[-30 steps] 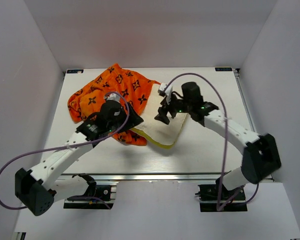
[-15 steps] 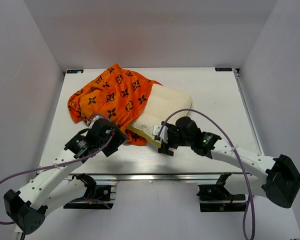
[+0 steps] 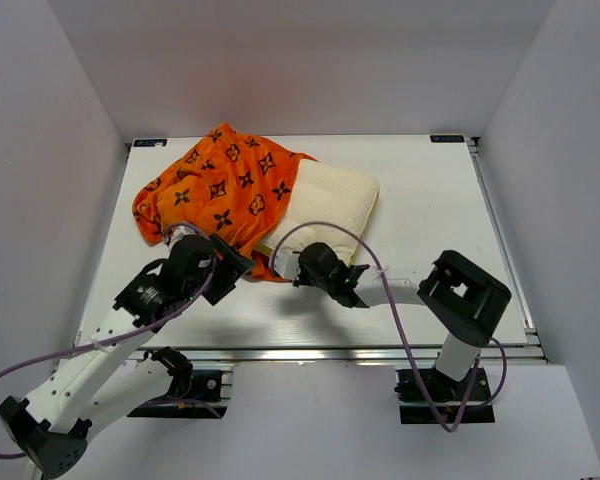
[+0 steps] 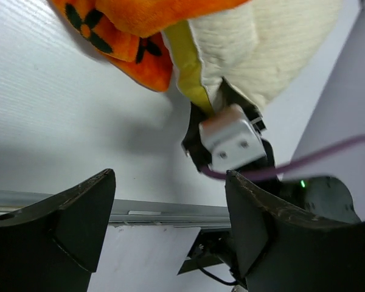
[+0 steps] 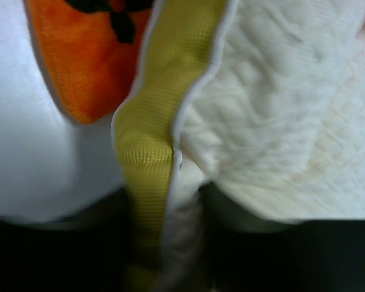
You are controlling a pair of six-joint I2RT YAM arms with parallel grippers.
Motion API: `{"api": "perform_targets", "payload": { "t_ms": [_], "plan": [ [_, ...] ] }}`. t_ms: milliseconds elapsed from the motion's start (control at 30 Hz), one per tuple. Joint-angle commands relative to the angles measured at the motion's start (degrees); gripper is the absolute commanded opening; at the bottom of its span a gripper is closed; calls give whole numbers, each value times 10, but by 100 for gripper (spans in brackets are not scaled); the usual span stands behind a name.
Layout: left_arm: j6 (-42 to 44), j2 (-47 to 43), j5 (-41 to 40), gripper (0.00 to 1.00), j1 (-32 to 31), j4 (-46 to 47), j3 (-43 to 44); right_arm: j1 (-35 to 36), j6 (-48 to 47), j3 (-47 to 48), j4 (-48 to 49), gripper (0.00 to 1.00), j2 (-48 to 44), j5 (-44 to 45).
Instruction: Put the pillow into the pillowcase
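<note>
The orange pillowcase [image 3: 218, 185] with dark flower marks lies bunched at the back left of the table. The cream quilted pillow [image 3: 327, 203] pokes out of it toward the right; its yellow side band [image 5: 151, 140] faces me. My right gripper [image 3: 300, 268] sits at the pillow's near corner, shut on that yellow band [image 4: 191, 85], its jaws [image 5: 164, 267] dark and blurred. My left gripper [image 3: 226, 262] hovers just in front of the pillowcase's near hem [image 4: 134, 55], open, its fingers [image 4: 79, 225] wide apart with only table between them.
The white table [image 3: 430, 230] has a metal rail [image 3: 310, 352] along its near edge. White walls close in the left, right and back. The right arm's purple cable [image 3: 380, 300] loops low over the table near the pillow.
My right gripper left the pillow's top, swung down to the near edge and closed on the yellow band. My left arm drew back toward me. Pillow and pillowcase shifted slightly away.
</note>
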Motion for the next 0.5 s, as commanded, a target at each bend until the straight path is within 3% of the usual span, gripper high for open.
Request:
{"api": "perform_targets", "payload": {
  "t_ms": [0, 33, 67, 200, 267, 300, 333, 400, 467],
  "plan": [
    [5, -42, -26, 82, 3, -12, 28, -48, 54, 89, -17, 29, 14, -13],
    [14, -61, -25, 82, 3, 2, 31, -65, 87, 118, -56, 14, -4, -111],
    [21, -73, -23, 82, 3, 9, 32, -81, 152, 147, -121, 0, -10, -155],
    [57, -117, -33, 81, 3, 15, 46, -140, 265, 321, -264, 0, -17, -358],
    [73, -133, -46, 80, 3, -2, 60, -178, 391, 461, -312, 0, -6, -522],
    [78, -136, -51, 80, 2, -2, 64, -185, 392, 461, -312, 0, -6, -522],
    [81, -139, -58, 80, 3, -13, 69, -191, 465, 493, -326, 0, 6, -586],
    [88, -144, -76, 80, 3, -21, 80, -211, 555, 548, -305, 0, 13, -629],
    [91, -145, -85, 80, 3, -30, 85, -225, 705, 562, -229, 0, 23, -673]
  ]
}}
